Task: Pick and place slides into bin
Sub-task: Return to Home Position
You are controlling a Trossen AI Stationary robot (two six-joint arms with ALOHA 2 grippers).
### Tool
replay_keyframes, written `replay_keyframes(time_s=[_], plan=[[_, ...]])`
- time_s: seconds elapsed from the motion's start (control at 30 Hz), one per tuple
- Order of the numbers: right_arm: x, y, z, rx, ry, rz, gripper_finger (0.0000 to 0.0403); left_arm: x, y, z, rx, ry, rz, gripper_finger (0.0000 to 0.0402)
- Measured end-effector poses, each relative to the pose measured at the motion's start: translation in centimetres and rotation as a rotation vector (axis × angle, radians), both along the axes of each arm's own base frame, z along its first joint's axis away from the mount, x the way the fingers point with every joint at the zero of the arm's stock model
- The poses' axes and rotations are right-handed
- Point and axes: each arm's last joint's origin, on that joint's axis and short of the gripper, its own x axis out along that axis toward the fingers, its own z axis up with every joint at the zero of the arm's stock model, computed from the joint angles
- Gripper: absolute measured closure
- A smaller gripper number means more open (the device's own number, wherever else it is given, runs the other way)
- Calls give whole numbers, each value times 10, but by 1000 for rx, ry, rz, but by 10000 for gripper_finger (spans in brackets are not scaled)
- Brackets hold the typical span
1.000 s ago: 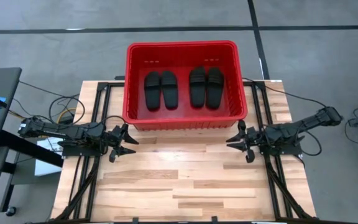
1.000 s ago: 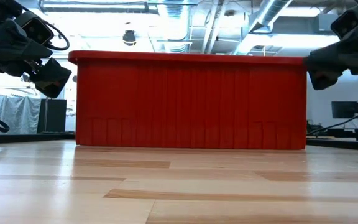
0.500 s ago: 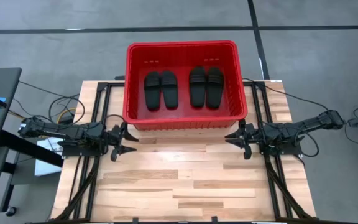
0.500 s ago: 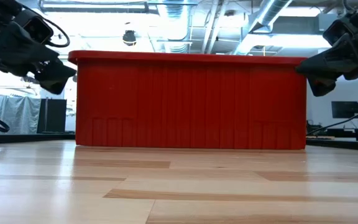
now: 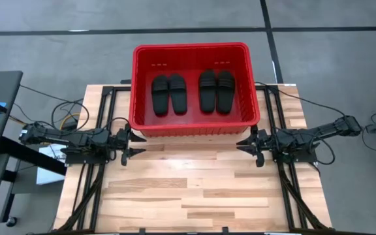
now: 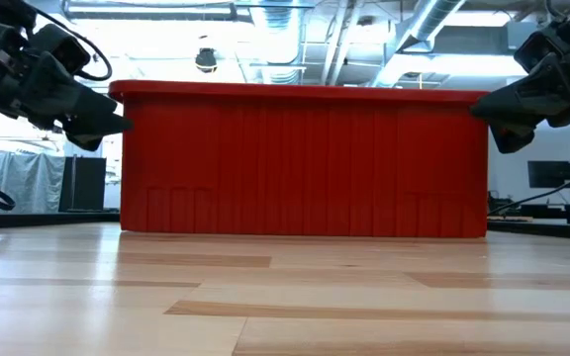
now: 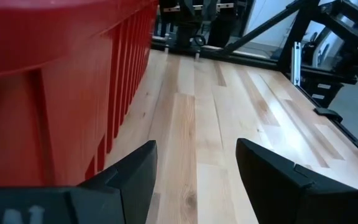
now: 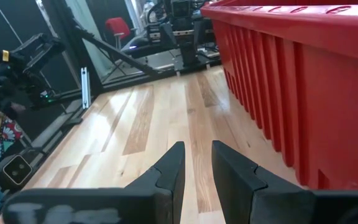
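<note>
The red bin (image 5: 194,123) stands at the table's far middle; it also shows in the low view (image 6: 305,163). Inside it, several black slides lie soles down on its floor, as a left pair (image 5: 169,94) and a right pair (image 5: 216,91). My left gripper (image 5: 134,147) hovers open and empty just in front of the bin's near left corner (image 7: 55,93). My right gripper (image 5: 241,145) hovers empty in front of the bin's near right corner (image 8: 291,74), with only a narrow gap between its fingers (image 8: 197,155).
Bare wooden tabletop (image 5: 194,189) lies between and in front of both grippers. Black frame rails (image 5: 93,189) run along the table's left and right sides. Cables (image 5: 64,117) lie off the left edge.
My left gripper has turned about its wrist and edged toward the table's far side, closer to the bin's near left corner. My right gripper has tipped a little and shifted slightly toward the table's left. The bin and the slides have stayed put.
</note>
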Motion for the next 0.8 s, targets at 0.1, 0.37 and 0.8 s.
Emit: replay_keyframes(time_s=[0.1, 0.37, 0.8], plan=[[0, 0, 0, 0, 0, 0, 332, 0, 0, 0, -1, 0, 0, 191], [0, 0, 0, 0, 0, 1, 332, 0, 0, 0, 13, 1, -2, 191], [0, 0, 0, 0, 1, 1, 332, 0, 0, 0, 17, 2, -3, 191]])
